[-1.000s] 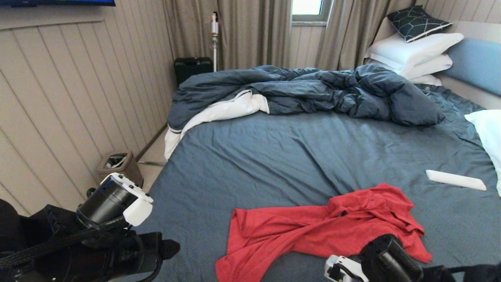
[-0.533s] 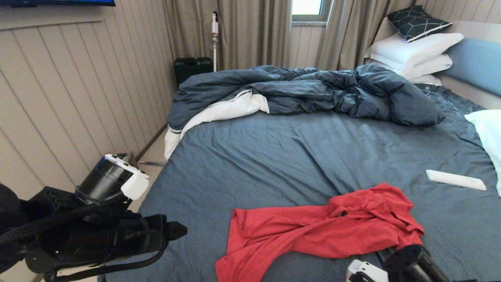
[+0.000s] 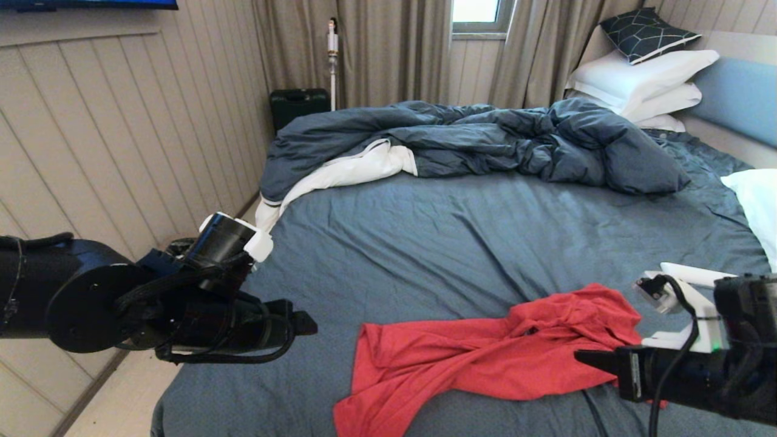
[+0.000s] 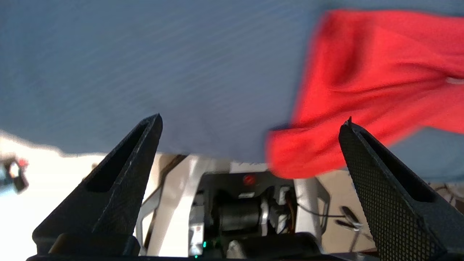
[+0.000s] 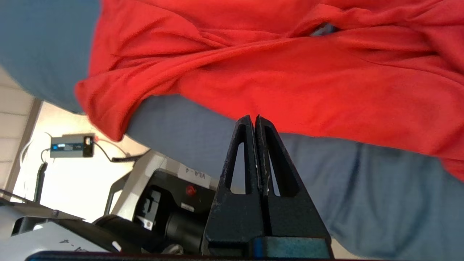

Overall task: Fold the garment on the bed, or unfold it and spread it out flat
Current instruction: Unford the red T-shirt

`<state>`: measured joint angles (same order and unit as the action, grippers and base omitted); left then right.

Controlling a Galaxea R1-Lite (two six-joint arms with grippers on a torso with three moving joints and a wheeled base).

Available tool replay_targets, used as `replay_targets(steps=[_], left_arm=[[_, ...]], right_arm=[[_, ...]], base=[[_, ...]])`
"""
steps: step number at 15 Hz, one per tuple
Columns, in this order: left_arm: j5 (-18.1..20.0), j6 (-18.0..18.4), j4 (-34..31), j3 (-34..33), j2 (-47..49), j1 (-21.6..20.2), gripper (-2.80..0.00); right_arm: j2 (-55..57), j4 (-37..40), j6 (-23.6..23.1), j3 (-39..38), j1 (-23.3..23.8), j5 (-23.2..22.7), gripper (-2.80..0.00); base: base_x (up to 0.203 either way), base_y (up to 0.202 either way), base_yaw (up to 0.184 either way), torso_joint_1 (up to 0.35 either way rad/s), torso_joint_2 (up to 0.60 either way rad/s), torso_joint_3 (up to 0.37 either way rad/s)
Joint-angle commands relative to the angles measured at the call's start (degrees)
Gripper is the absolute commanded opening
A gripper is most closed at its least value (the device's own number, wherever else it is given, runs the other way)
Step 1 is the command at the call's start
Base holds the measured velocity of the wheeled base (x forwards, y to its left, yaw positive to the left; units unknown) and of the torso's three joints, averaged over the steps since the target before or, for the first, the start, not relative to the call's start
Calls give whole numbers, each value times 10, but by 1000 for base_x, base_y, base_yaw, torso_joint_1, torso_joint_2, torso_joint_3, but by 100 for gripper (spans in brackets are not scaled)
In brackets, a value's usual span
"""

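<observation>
T-shirt: the red T-shirt lies crumpled on the bed, near its front edge. Soft knit cloth, bunched into folds at one end and drawn into a long flat tail at the other. No lettering shows.
T-shirt corner: one red corner reaches the bed's front edge; whether it hangs over it cannot be told.
Bed: a slate-blue sheet with a fine woven texture and shallow creases.
Duvet: a dark blue duvet with white lining is heaped in puffy ridges at the far side of the bed, well apart from the T-shirt.
Pillows: smooth white pillows are stacked beyond the duvet, with a dark patterned cushion on top.
White object: a flat white oblong lies on the sheet near the bunched end of the T-shirt, partly hidden by the right arm.
Left tool: the left tool hangs over the sheet just beside the tail end of the T-shirt. Its black, wedge-shaped fingers are spread wide, one with a mesh-textured pad, and nothing is between them.
Right tool: the right tool is over the front of the T-shirt, near its bunched end. Its two hollow black triangular fingers are pressed together, gripping nothing.
</observation>
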<state>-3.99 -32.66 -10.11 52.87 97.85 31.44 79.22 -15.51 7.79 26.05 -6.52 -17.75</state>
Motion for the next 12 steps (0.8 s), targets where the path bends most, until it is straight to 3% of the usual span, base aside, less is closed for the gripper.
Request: replay_targets(steps=[1,5,7,8,12], left_arm=[[14,0,21,-45,4,-32,0],[131,6,207,-187,-19,-116,0],[155,7,231,-196,-14,-123,0],[166,6,231,-200,-13,-123,-280],[200,2,282,-221,6,-138,-280]], right_arm=[[25,-1,0,21,18,-3,-280],[52,-2,3,37,19,-45,-280],[52,-2,4,42,21,-47,-280],[53,-2,4,43,21,-47,-280],[53,-2,2,43,20,-49,-280]], base=[[0,0,0,0,0,0],[0,0,0,0,0,0],[0,0,0,0,0,0],[0,0,0,0,0,0],[0,0,0,0,0,0]])
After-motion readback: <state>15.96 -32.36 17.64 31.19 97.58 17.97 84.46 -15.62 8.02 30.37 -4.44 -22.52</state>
